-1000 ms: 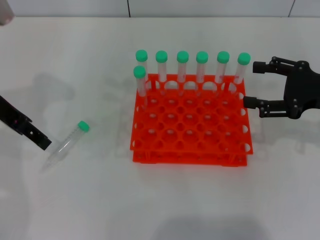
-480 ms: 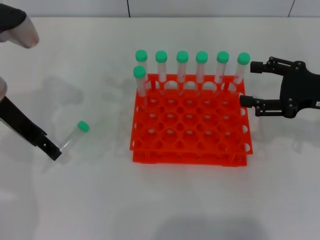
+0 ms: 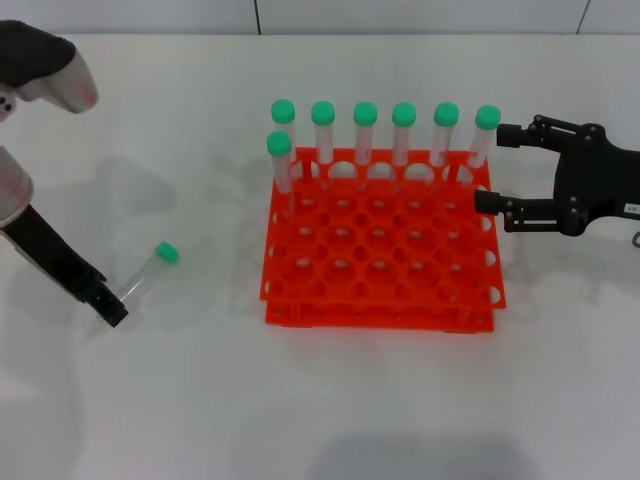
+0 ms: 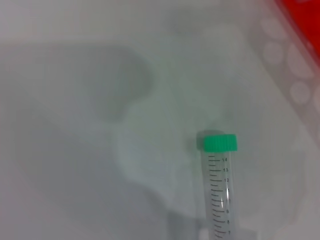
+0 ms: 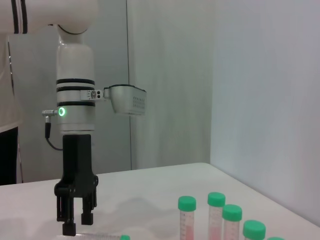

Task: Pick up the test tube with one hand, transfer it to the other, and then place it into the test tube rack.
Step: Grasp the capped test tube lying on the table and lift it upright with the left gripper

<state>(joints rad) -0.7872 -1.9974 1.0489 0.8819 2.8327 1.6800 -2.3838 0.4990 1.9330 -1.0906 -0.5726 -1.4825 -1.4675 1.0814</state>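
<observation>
On the near left of the white desk (image 3: pixel 330 400), the left claw (image 3: pixel 110 308) is lowered over the tip end of the test tube (image 3: pixel 145 278), which lies flat with its green cap pointing far-right. Its fingers appear spread and not clenched; contact cannot be confirmed. For a sound pick, the tube body should be centred between the fingers before closing, low enough that it is not rolled away. Farther right stands the test tube rack (image 3: pixel 380 262), with seven capped tubes (image 3: pixel 403 135) at its far side. The right claw (image 3: pixel 505 168) is held released just beside the rack's far-right corner.
</observation>
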